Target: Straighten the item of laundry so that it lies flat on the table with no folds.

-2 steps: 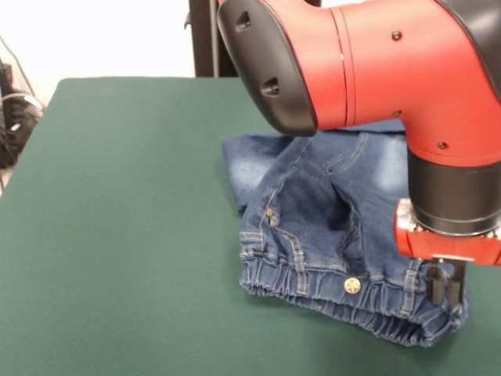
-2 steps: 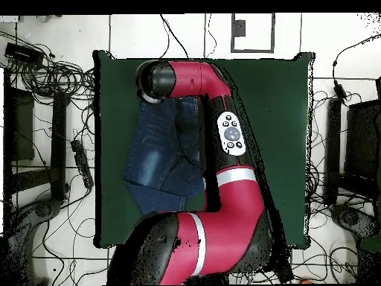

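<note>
The item of laundry (image 1: 313, 211), a small pair of blue jeans, lies rumpled on the green table (image 1: 117, 235), right of the middle. Its gathered waistband with a brass button faces the near edge, and the legs are folded over each other behind it. My gripper (image 1: 444, 288) hangs at the waistband's right end, with its fingers close together and shut on the denim there. In the overhead view the jeans (image 2: 160, 153) lie on the left half of the table (image 2: 275, 112), and the arm's wrist covers the gripper.
My red arm (image 2: 223, 149) stretches over the table along the jeans' right side. Cables (image 2: 52, 82) and dark equipment (image 2: 357, 141) surround the table on the floor. A dark stand (image 1: 205, 39) rises behind the far edge.
</note>
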Tool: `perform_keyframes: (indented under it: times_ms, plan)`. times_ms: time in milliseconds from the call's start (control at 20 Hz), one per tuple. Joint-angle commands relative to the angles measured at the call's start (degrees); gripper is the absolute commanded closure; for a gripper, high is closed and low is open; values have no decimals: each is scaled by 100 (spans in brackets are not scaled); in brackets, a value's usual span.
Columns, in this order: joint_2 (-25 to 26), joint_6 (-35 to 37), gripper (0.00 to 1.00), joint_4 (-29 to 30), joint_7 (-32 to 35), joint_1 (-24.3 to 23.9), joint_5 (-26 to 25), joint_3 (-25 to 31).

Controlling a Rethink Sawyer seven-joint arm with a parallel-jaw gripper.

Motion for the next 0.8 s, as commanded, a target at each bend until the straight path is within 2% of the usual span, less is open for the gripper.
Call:
perform_keyframes:
  times_ms: [50, 200, 800]
  plan:
    - [-148, 423, 100, -99, -1492, 127, 123, 751]
    - [-115, 427, 100, -138, -1559, 126, 113, 801]
    - [543, 1108, 100, -1464, -1690, 420, -148, 1016]
